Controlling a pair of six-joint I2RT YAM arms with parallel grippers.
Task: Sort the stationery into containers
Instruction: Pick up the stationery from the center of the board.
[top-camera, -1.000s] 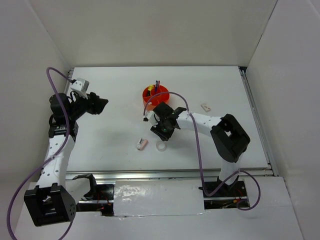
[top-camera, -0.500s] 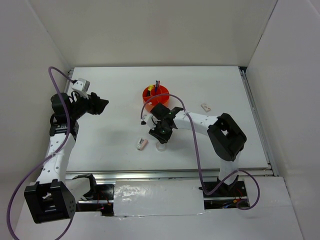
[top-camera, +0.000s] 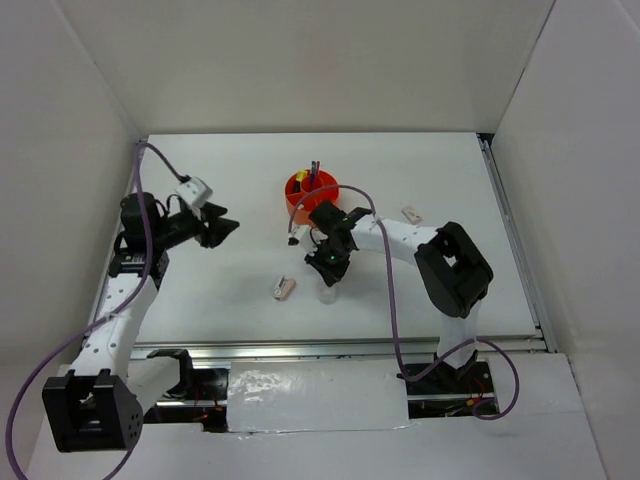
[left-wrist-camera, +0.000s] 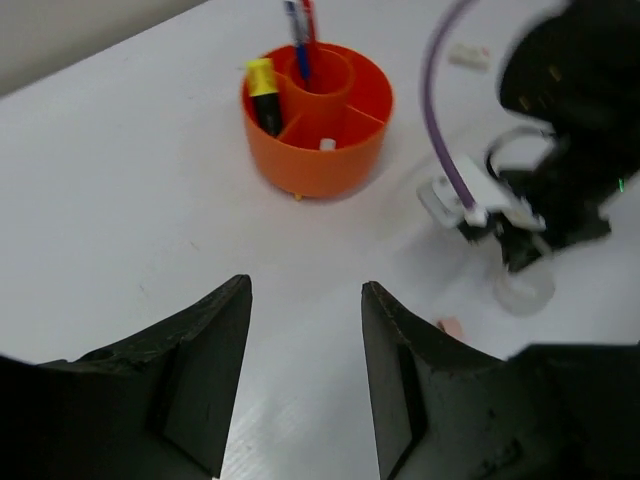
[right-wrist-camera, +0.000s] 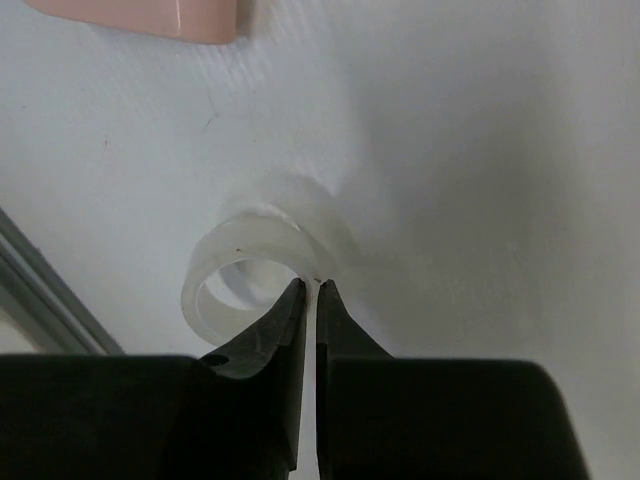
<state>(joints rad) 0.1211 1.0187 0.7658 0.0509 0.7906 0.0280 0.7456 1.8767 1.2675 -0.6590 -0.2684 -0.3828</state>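
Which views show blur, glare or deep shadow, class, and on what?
Left wrist: the round orange plastic organizer is crisp, the right arm smeared. Right wrist: the translucent white tape ring looks soft, the fingers near-black. Top external: even light, glare on the shiny strip at the near edge.
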